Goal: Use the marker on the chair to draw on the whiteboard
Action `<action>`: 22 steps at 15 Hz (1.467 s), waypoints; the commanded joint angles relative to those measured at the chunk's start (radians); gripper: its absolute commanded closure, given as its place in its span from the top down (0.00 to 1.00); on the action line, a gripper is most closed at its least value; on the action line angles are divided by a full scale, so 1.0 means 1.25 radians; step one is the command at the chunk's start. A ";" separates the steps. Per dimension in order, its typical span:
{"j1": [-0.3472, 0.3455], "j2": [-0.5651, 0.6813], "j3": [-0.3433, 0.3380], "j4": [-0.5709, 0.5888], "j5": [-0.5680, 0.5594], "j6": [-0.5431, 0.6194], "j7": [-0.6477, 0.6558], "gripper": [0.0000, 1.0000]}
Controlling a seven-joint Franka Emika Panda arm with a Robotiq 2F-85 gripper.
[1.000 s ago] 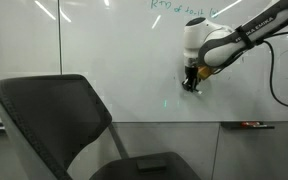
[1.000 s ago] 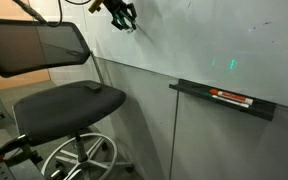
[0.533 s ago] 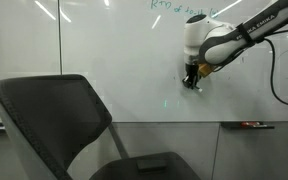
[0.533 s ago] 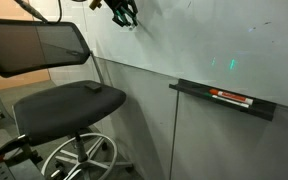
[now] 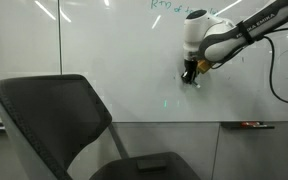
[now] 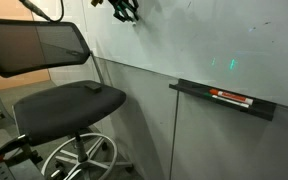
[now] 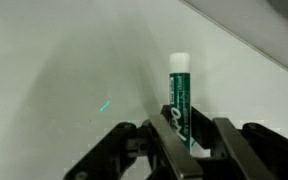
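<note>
Hand (image 7: 183, 130): dark, blocky metal fingers (image 7: 227, 145) at the bottom middle of the wrist view. They are clamped tight on the marker, with no gap visible against its barrel.
Marker (image 7: 179, 92): a slim round stick with a glossy green barrel, white lettering and a rounded white end. It stands upright in the frame between the fingers, which hide its lower part. The white end points away from the hand toward the board; whether it touches the board cannot be told.
Marker in the exterior views: too small to make out. In an exterior view the hand (image 5: 191, 76) sits right of centre in the upper half. In an exterior view the hand (image 6: 127, 12) is at the top edge, left of centre. In both it is close against the board.
Arm (image 5: 224, 40): smooth white shells with black joints, coming in from the upper right corner.
Whiteboard (image 5: 114, 50): large, flat and glossy white, with streaks of reflected light, vertical seams and faint green writing (image 5: 179, 6) along the top edge.
Green streak (image 7: 104, 104): short and faint, on the board left of the marker and apart from it.
Ledge (image 6: 189, 88): a narrow dark strip jutting from the wall at right of centre, well below the hand.
Red-and-white item (image 6: 231, 97): round and long, lying along the ledge.
Chair (image 6: 39, 48): a dark office chair in the left half of the frame, well apart from the hand and below it. It has a see-through mesh backrest with rounded corners, a padded seat and a shiny metal foot ring.
</note>
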 commanded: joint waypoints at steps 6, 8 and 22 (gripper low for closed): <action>-0.013 -0.015 0.012 0.004 0.019 0.009 -0.030 0.06; -0.017 -0.031 0.019 -0.024 0.064 0.006 -0.064 0.06; -0.012 -0.096 0.061 -0.168 0.281 -0.057 -0.270 0.06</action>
